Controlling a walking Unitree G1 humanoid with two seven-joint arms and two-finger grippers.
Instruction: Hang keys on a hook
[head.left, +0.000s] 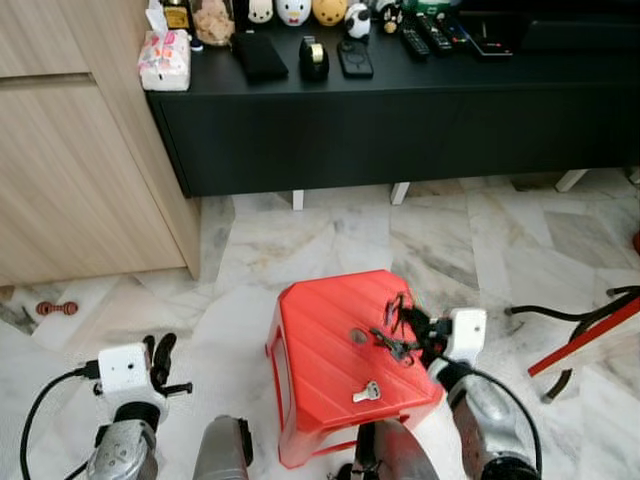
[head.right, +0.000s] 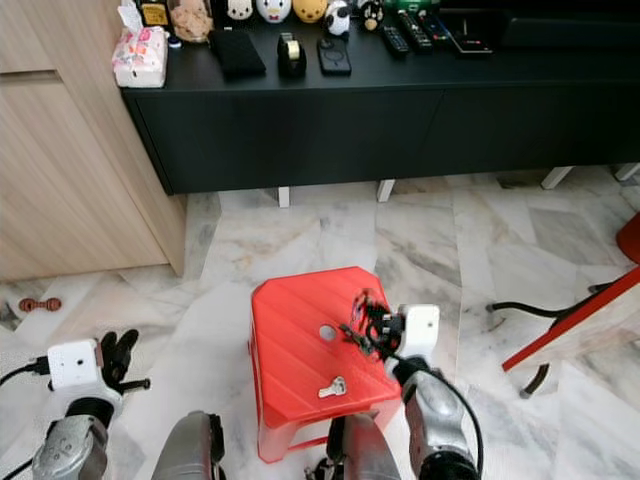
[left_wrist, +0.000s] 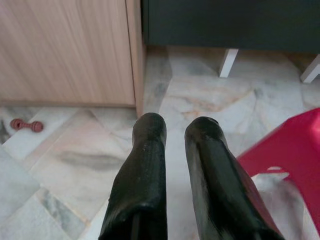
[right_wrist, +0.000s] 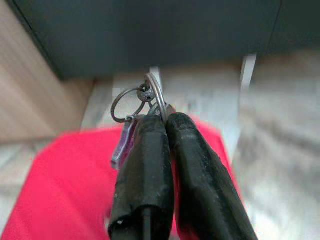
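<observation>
A bunch of keys (right_wrist: 141, 107) is being pinched by the right gripper (head.left: 405, 330) above the red stool (head.left: 320, 340), lower centre of frame. Left gripper (left_wrist: 172, 145), nearly closed, is holding nothing. Ring should be kept exposed for hooking; a single key (head.left: 366, 392) is lying on the stool.

A red plastic stool (head.left: 330, 350) stands on marble floor (head.left: 300, 240) before a black cabinet (head.left: 400, 130) bearing a tissue pack (head.left: 164, 60), remotes (head.left: 425, 35) and, seemingly, small figurines (head.left: 310, 10).
</observation>
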